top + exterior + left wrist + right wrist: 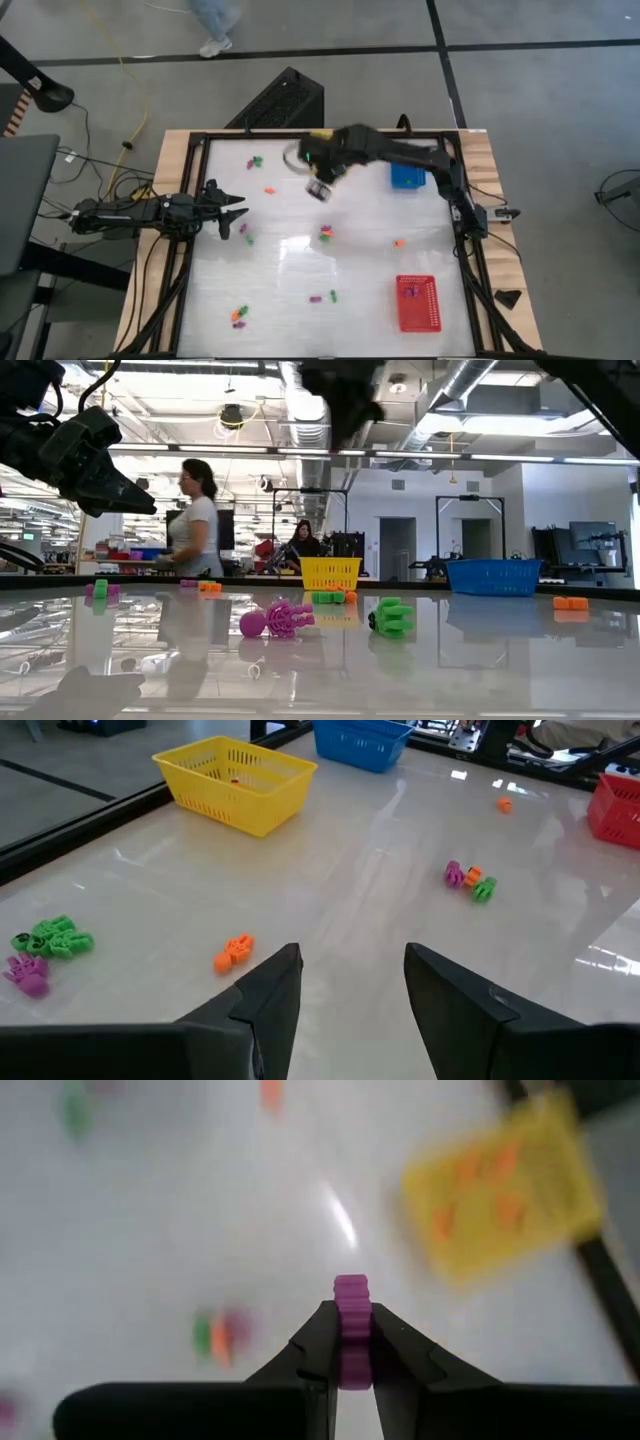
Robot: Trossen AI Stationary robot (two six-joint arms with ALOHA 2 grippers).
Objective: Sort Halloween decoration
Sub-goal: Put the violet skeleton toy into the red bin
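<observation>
The right gripper clamps a purple trinket between its fingers, raised near the yellow basket; the left gripper hangs open

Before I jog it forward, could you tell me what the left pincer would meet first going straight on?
Probably bare white tabletop: the open left pincer aims between the small orange trinket and the purple-orange-green cluster.

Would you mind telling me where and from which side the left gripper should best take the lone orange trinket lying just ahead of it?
Probably across its narrow middle, from straight above: the orange trinket lies flat on the table, apart from the green and purple ones. The left gripper is open.
</observation>
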